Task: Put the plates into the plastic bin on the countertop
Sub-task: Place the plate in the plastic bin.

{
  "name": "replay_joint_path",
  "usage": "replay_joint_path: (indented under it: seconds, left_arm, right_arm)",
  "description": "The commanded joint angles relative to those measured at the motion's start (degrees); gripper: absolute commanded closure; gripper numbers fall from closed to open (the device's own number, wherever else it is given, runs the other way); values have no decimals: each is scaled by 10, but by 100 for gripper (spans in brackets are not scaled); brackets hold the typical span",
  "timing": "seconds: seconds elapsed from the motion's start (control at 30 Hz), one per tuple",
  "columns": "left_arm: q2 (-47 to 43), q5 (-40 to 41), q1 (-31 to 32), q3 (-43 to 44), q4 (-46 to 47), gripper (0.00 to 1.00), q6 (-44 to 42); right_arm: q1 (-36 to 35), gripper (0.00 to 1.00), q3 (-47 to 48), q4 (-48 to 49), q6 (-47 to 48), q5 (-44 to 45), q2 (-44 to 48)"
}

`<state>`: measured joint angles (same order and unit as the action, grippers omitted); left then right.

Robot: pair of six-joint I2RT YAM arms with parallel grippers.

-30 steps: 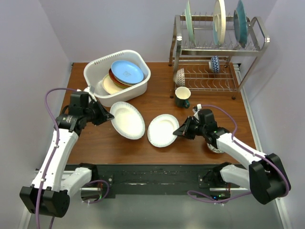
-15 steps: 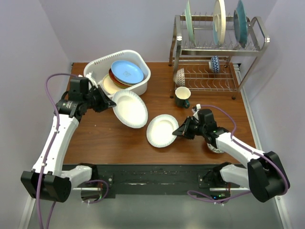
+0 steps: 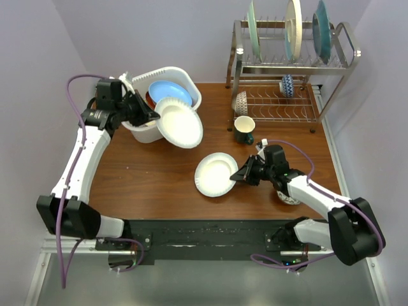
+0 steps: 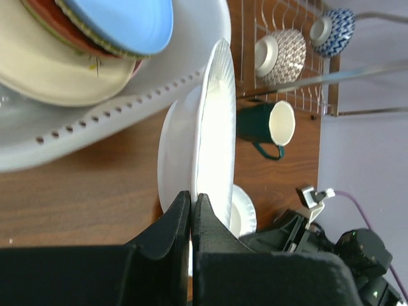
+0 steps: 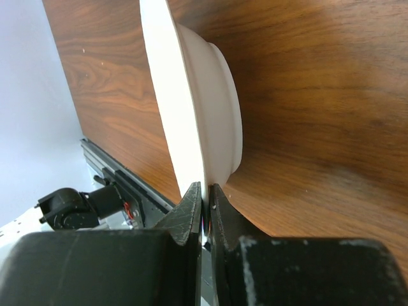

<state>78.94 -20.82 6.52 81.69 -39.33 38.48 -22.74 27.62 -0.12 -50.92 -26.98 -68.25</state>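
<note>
**Both arms grip white plates; the big one is at the bin's rim**

The left gripper [image 3: 152, 115] is pinched tight on the rim of a large white plate [image 3: 180, 122]. It holds the plate tilted in the air at the front right corner of the plastic bin [image 3: 185, 80]. In the left wrist view the plate shows edge-on, just outside the bin's perforated wall and not inside it. The bin stands at the back left of the countertop [image 3: 140, 185]. It already holds a stack with a light blue plate [image 3: 169, 93] on top and a cream plate [image 4: 57, 73] lowest.

The right gripper [image 3: 240, 174] is closed on the right rim of a smaller white plate [image 3: 212, 174], near the middle of the counter toward its front edge. The right wrist view shows that plate's foot turned toward the wood. Whether the plate is lifted clear of the wood I cannot tell.

A dark green mug [image 3: 243, 129] stands upright behind the small plate. Behind the mug, at the back right corner, is a steel wire dish rack [image 3: 290, 64]. Three plates [image 3: 293, 29] stand on edge in its top tier, and two patterned bowls [image 3: 287, 85] sit on the lower one.
</note>
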Motion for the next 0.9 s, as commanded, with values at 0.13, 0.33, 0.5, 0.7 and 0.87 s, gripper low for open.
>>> replay_joint_path:
  seconds: [0.13,0.33,0.5,0.7,0.87]
  left_arm:
    - [67,-68,-34,124,137,100,39]
    - [101,-106,-65,129,202,100,77]
    - [122,-108,-82,131,228,100,88]
    - [133,-117,-92,110,288,100,118]
    - [155,-125,-99,109,319,100,131]
  right_arm:
    - [2,100,2,30,13,-20,-18]
    - [2,100,-4,39,13,-24,-27]
    - [2,100,-2,39,15,-25,-31]
    - [3,100,-6,43,16,-28,-34]
    - [3,99,-10,43,17,-28,-34]
